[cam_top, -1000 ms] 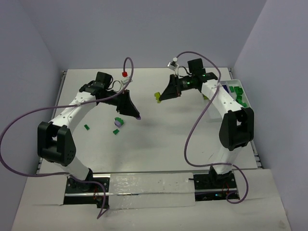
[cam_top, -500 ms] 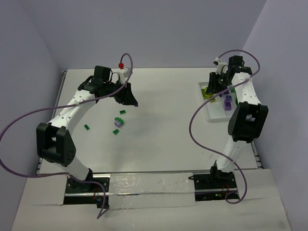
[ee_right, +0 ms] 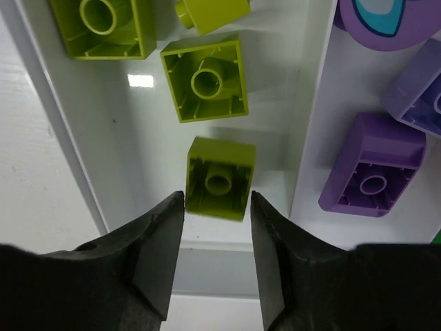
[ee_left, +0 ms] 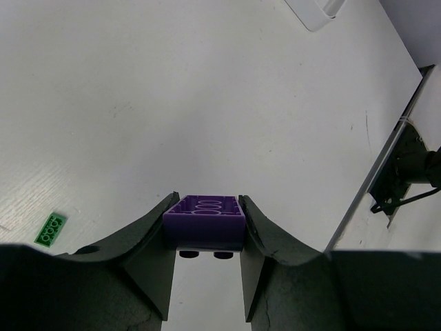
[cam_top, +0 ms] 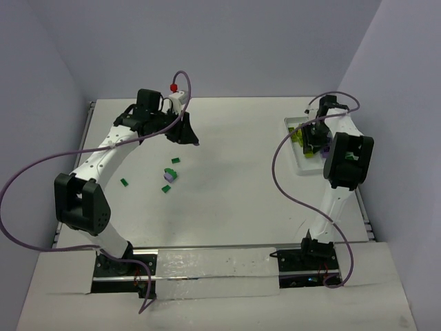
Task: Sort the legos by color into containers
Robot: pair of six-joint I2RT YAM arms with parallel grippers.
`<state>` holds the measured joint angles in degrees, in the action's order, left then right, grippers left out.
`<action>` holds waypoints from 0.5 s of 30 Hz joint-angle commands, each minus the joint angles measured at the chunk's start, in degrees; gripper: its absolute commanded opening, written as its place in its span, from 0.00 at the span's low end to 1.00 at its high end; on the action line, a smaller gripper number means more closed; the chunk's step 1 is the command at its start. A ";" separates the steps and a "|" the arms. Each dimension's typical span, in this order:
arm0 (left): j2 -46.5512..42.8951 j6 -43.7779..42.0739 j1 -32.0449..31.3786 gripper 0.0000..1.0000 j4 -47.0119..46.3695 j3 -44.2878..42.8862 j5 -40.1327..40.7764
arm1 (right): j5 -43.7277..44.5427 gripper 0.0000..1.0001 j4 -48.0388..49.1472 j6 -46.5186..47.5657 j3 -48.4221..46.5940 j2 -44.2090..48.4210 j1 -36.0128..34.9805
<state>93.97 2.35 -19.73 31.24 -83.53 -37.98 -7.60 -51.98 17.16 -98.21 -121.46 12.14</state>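
Purple brick point(ee_left: 204, 210) is pinched btwn the left jaws, which are closed onto its two sides, over the white tabletop point(ee_left: 207, 83). One small green brick point(ee_left: 50, 229) lies flat on the tabletop at the left of the wrist view, and a white tray corner point(ee_left: 318, 9) shows at the top edge. From above, loose legos lie near the left arm point(cam_top: 103, 152): a green piece point(cam_top: 176, 161), a lavender-and-green clump point(cam_top: 169, 176), a second green piece point(cam_top: 165, 189) and a dark green piece point(cam_top: 125, 183), all apart from the jaws

Right jaws are parted w/ nothing gripped, pointing down into the yellow-green tray point(ee_right: 124, 138). A yellow-green brick point(ee_right: 220, 178) sits underside-up just beyond the tips, approx. in line w/ the gap. Beyond it lie three others point(ee_right: 204, 79), also yellow-green. Across a white rim point(ee_right: 313, 103), the next section holds a curved purple piece point(ee_right: 372, 176), a lavender brick point(ee_right: 420, 96) and a round purple piece point(ee_right: 386, 21)
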 commanded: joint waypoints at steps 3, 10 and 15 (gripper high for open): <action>0.05 2.37 -0.23 0.03 -2.57 -1.11 -4.28 | -3.73 0.71 -1.69 -0.13 -2.30 3.91 -0.96; -0.56 20.79 1.67 0.00 -15.09 6.68 -20.57 | -24.59 0.79 -1.55 1.68 -3.38 15.87 -7.99; -3.17 39.05 2.51 0.00 -21.18 10.17 -16.78 | -31.87 1.00 8.87 -3.06 1.71 24.98 -19.55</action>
<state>93.93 23.96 -18.03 18.65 -74.28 -53.01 -28.64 -50.74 16.85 -98.02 -106.27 1.33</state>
